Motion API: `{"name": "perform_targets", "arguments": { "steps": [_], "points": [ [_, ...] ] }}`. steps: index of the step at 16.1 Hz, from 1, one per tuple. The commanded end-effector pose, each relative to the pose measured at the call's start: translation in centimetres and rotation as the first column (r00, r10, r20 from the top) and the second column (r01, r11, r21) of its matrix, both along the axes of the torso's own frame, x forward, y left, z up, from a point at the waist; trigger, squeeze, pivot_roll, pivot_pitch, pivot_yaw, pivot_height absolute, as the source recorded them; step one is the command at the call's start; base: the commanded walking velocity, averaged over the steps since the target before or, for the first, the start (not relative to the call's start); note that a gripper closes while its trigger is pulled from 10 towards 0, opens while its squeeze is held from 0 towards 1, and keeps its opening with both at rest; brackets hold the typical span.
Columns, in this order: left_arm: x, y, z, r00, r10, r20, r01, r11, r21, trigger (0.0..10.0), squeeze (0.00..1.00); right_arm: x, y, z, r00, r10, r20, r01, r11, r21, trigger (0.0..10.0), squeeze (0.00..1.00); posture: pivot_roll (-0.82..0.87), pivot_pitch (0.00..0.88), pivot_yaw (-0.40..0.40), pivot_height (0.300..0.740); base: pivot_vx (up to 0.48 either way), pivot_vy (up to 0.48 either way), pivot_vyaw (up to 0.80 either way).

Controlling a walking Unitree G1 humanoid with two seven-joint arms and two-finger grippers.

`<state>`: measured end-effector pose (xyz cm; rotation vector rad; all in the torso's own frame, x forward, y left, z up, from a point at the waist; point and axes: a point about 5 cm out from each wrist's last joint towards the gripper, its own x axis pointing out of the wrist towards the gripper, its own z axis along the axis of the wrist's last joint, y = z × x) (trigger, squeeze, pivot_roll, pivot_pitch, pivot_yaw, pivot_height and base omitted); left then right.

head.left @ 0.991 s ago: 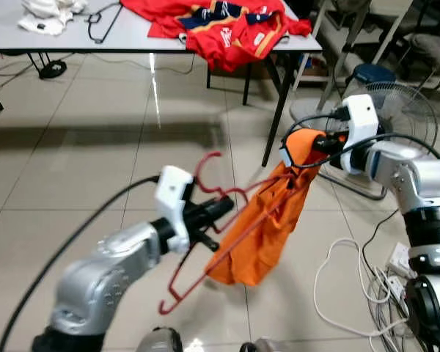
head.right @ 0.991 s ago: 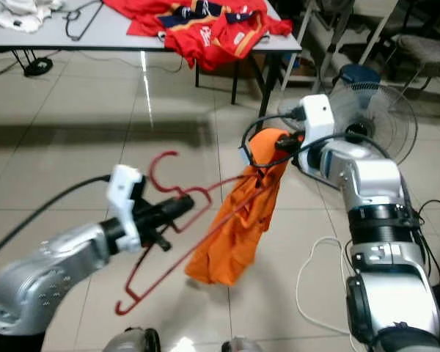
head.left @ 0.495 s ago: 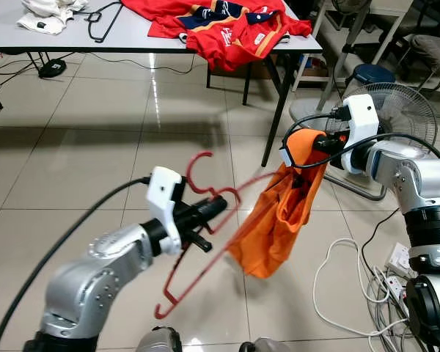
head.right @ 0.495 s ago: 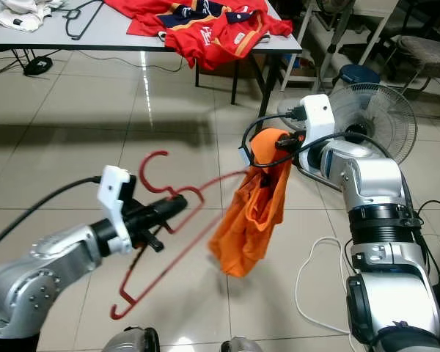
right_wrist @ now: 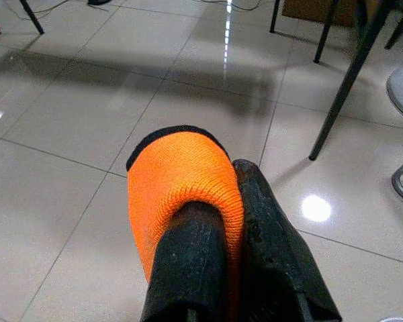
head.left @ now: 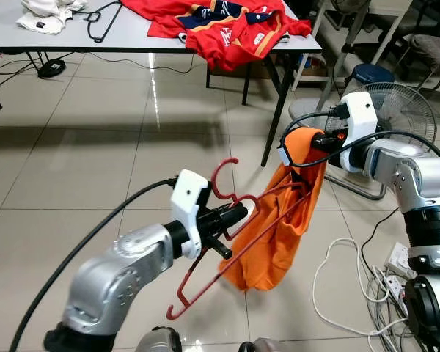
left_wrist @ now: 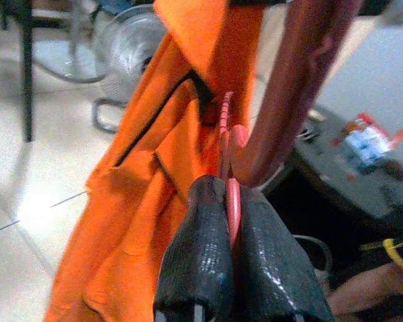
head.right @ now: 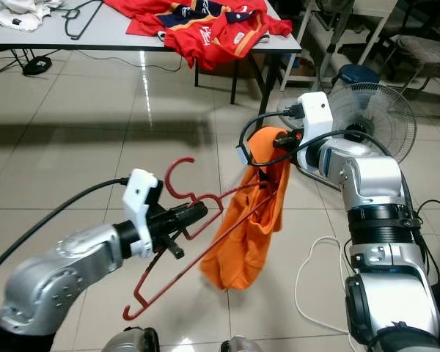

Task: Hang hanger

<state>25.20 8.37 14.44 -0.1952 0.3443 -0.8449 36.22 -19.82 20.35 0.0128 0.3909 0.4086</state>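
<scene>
Glossy beige floor tiles (head.left: pixel 95 147) are spreading under the robot. Nearest, the left gripper (head.left: pixel 238 215) is clamping its two black fingers together on the neck of a red plastic hanger (head.left: pixel 205 282), holding it tilted above the floor with the hook pointing up. The hanger's far shoulder is sitting in front of an orange knit garment (head.left: pixel 275 235) that is drooping beside it. Beyond, the right gripper (head.right: pixel 282 138) is pinching the garment's top edge, fingers closed on the cloth. Farther back, a grey table (head.left: pixel 81 37) is carrying red clothes (head.left: pixel 227 26).
</scene>
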Motion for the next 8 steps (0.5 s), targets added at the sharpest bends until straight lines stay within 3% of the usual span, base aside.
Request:
{"name": "perform_targets", "arguments": {
  "steps": [1, 2, 6, 8],
  "points": [
    [0.7, -0.2, 0.4, 0.999, 0.043, 0.030, -0.044, 0.999, 0.009, 10.0, 0.00, -0.2, 0.0, 0.9, 0.999, 0.006, 0.035, -0.007, 1.000, 0.017, 10.0, 0.00, -0.13, 0.113, -0.097, 0.740, 0.000, 0.000, 0.00],
    [1.5, -0.2, 1.1, 0.992, 0.121, 0.040, -0.119, 0.992, -0.051, 10.0, 0.00, -0.3, 0.0, 0.8, 1.000, 0.007, 0.030, -0.008, 1.000, 0.016, 10.0, 0.00, -0.13, 0.114, -0.097, 0.740, 0.000, 0.000, 0.00],
    [1.6, -0.9, 2.9, 0.982, 0.176, 0.061, -0.158, 0.960, -0.231, 10.0, 0.00, -0.6, 0.1, 0.4, 1.000, 0.013, 0.020, -0.013, 1.000, -0.001, 10.0, 0.00, -0.13, 0.118, -0.097, 0.740, 0.000, 0.000, 0.00],
    [1.3, -1.1, 3.1, 0.982, 0.179, 0.058, -0.161, 0.958, -0.238, 10.0, 0.00, -0.6, 0.1, 0.2, 0.999, 0.018, 0.028, -0.016, 0.999, -0.045, 10.0, 0.00, -0.13, 0.117, -0.096, 0.740, 0.000, 0.000, 0.00]
  ]
}}
